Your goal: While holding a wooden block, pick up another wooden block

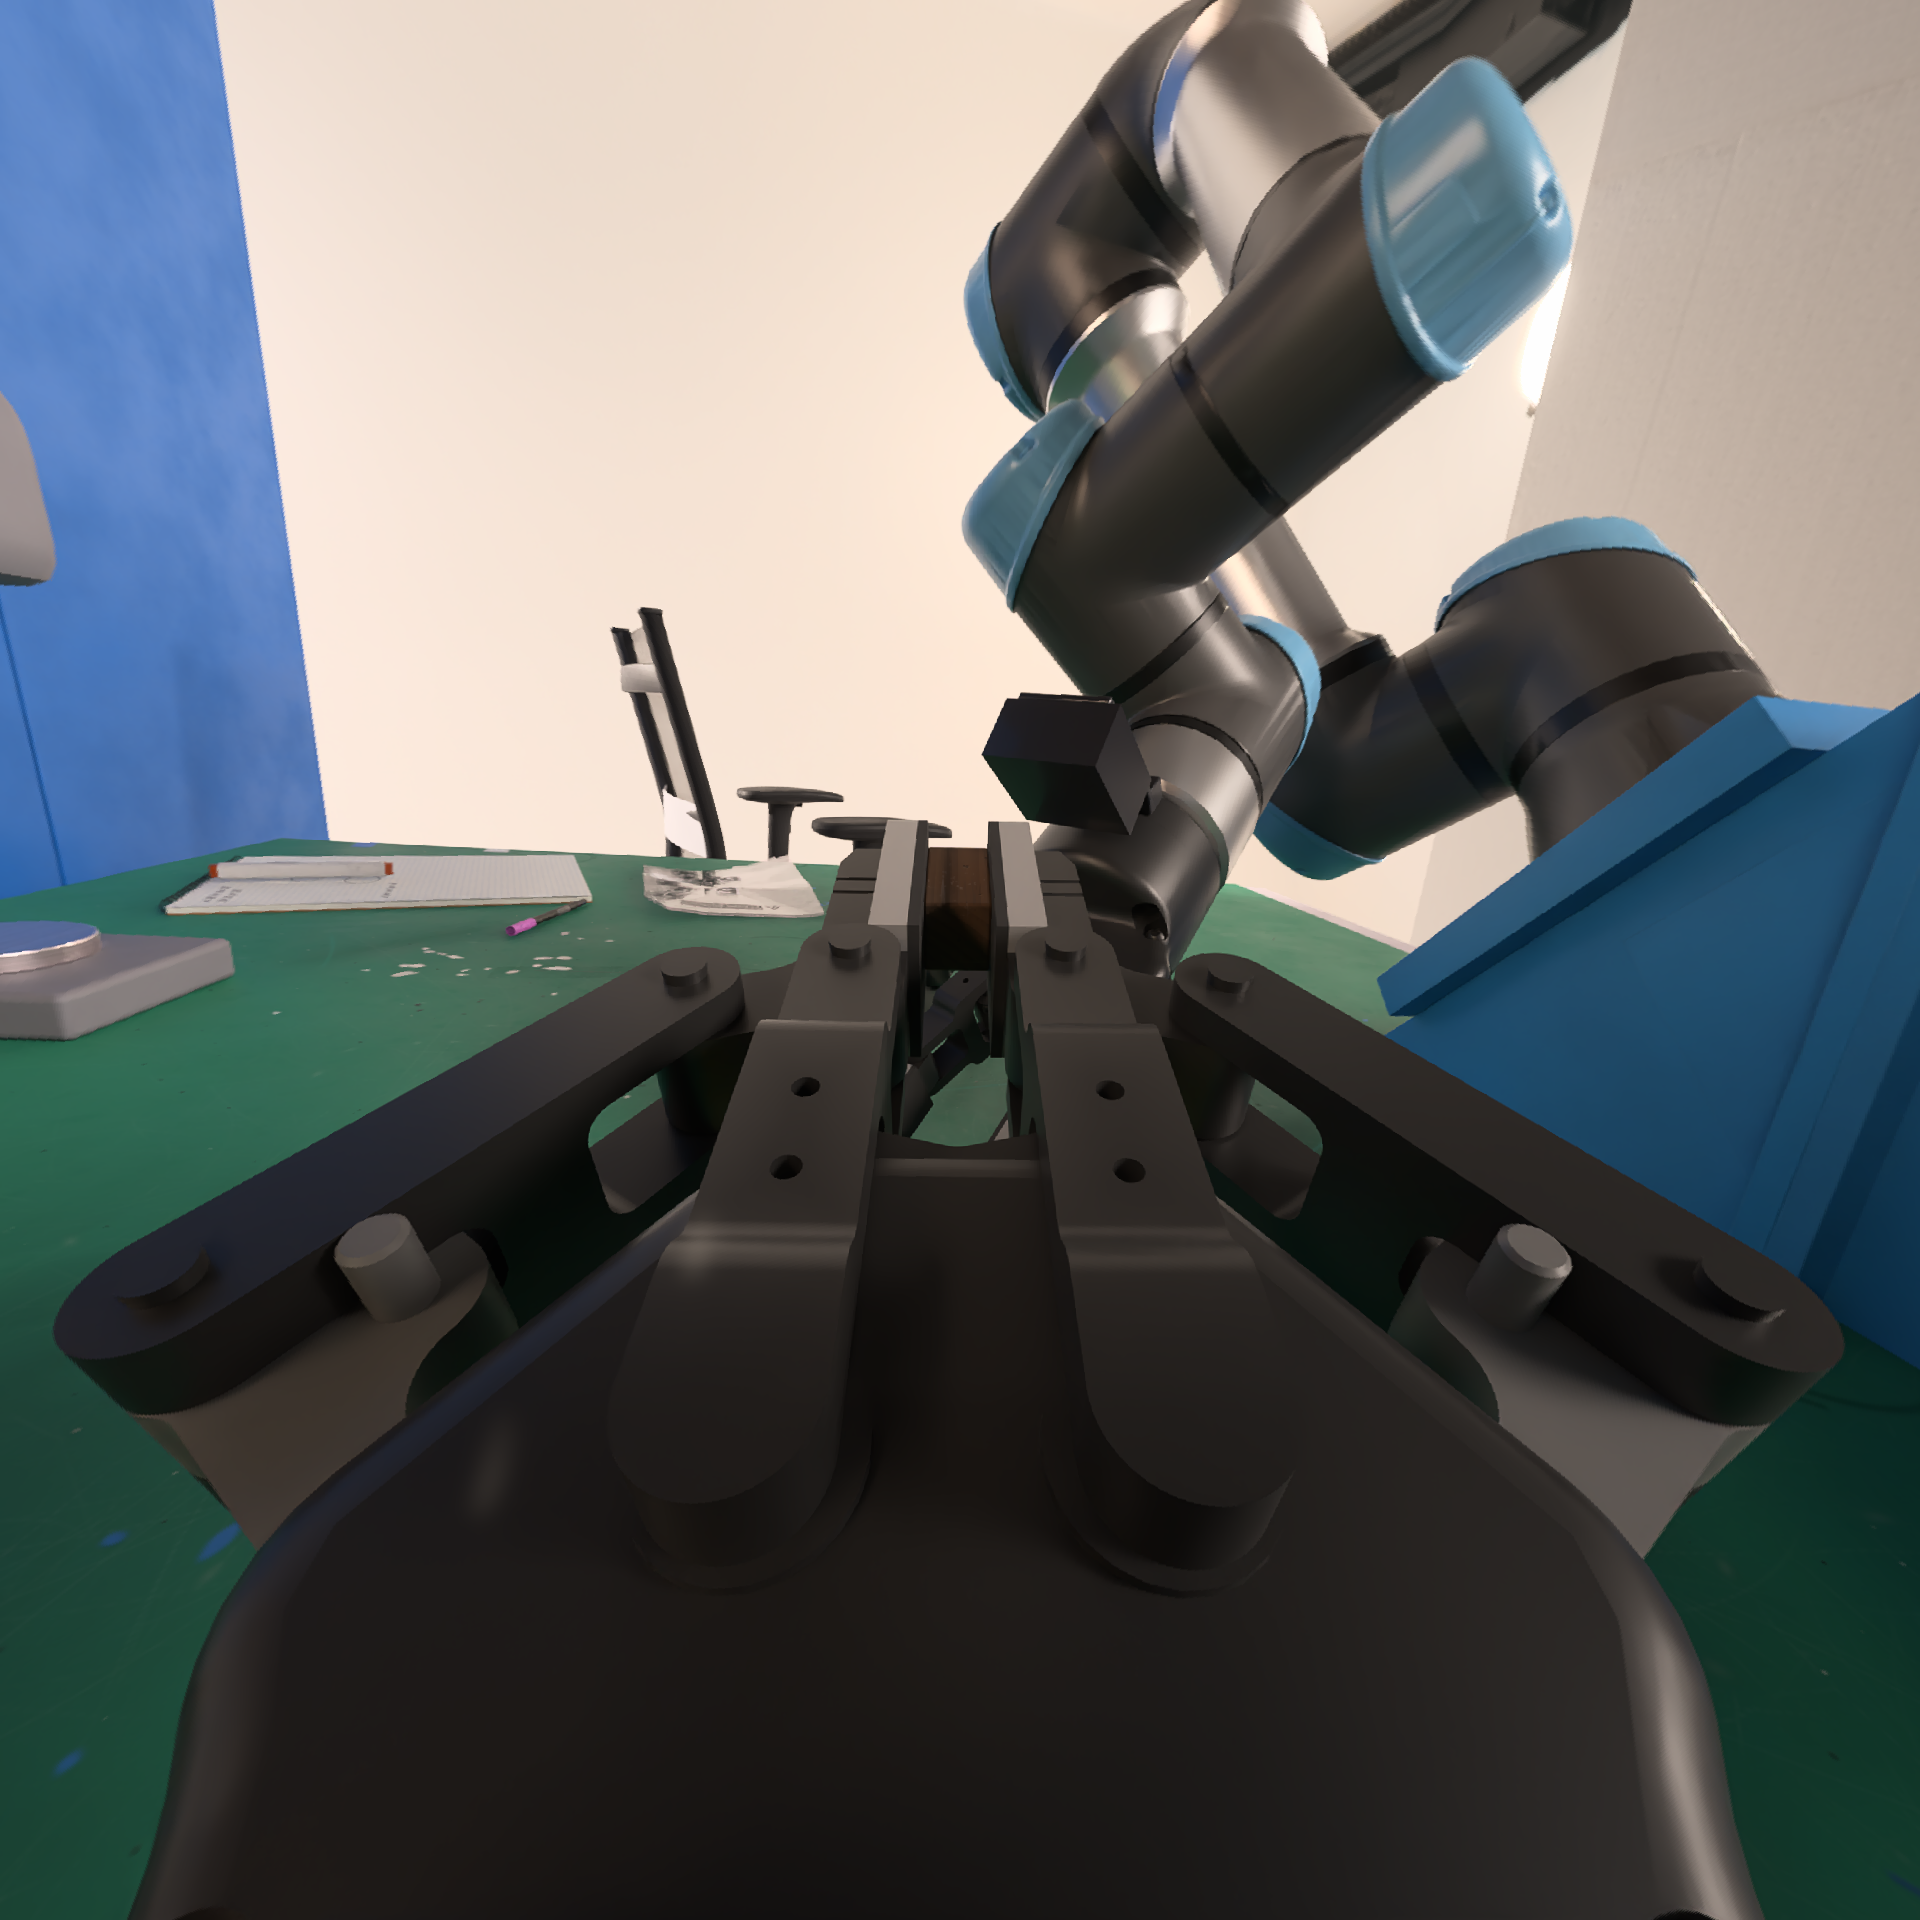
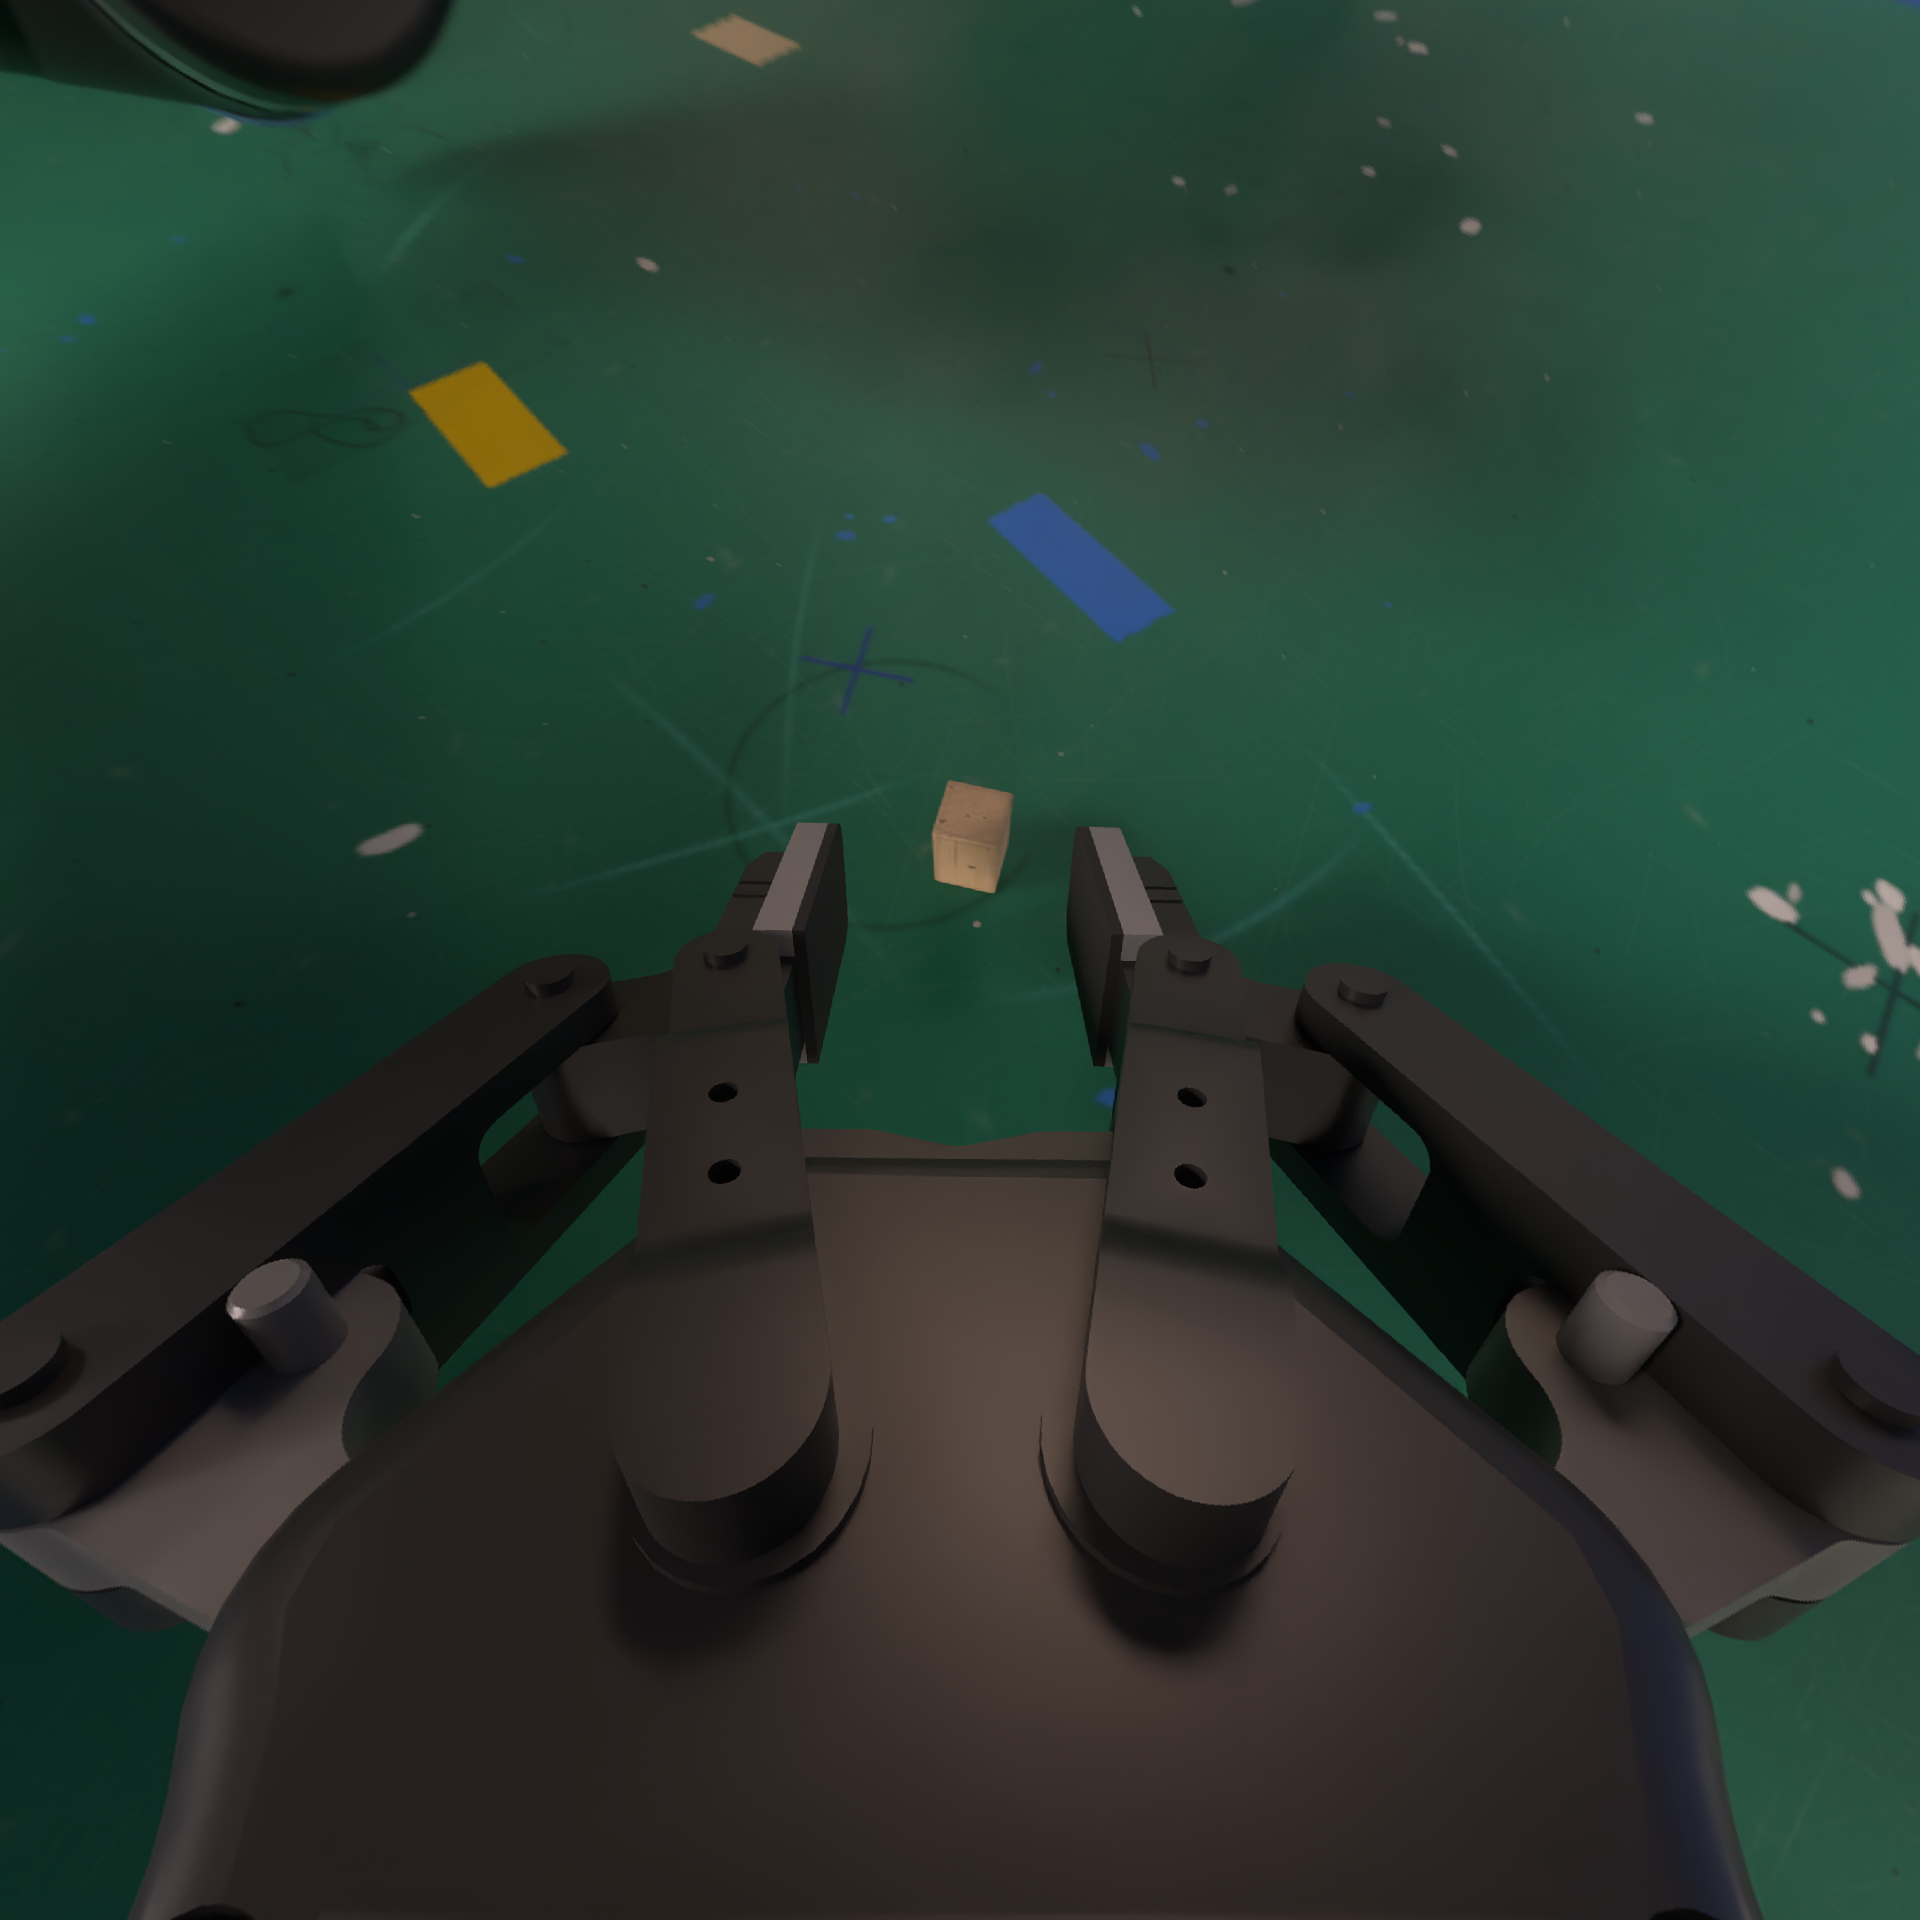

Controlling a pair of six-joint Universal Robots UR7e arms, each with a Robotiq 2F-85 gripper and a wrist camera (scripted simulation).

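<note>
My left gripper (image 1: 957,883) is shut on a dark brown wooden block (image 1: 956,906), held between its pads above the green table (image 1: 312,1091). In the right wrist view my right gripper (image 2: 956,868) is open and points down at the table. A pale wooden block (image 2: 971,836) stands on the green surface below it, in line with the gap between the fingertips and apart from both. The right arm (image 1: 1195,468) rises beyond the left gripper's fingers.
A blue stand (image 1: 1714,987) is at the right. A notepad (image 1: 384,883), a pink pen (image 1: 545,918), a crumpled paper (image 1: 727,891) and a grey base (image 1: 94,977) lie at the far left. Yellow (image 2: 486,421) and blue (image 2: 1081,566) tape patches mark the table beyond the pale block.
</note>
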